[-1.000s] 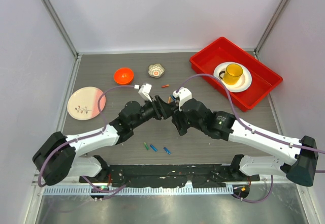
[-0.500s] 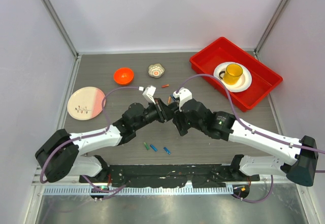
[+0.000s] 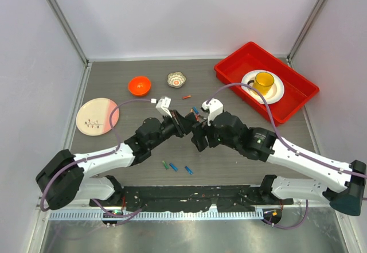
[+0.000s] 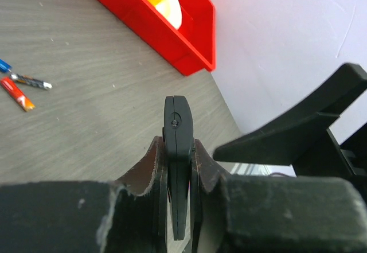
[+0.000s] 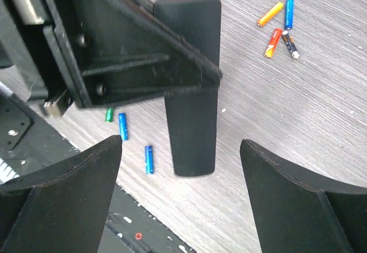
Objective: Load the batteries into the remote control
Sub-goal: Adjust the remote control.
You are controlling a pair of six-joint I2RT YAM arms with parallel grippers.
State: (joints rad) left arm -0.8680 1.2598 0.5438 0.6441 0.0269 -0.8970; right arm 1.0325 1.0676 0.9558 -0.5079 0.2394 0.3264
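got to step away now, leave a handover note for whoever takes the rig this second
Grippers: left gripper shut on the remote, held edge-up; right gripper open, empty, facing it.
Things: three batteries near the arm bases, five more batteries beyond the remote, all loose on the table.
Done: remote is in hand. No loaded battery shows; the compartment cannot be seen.
Left: pick up batteries and load them, probably with the right gripper.
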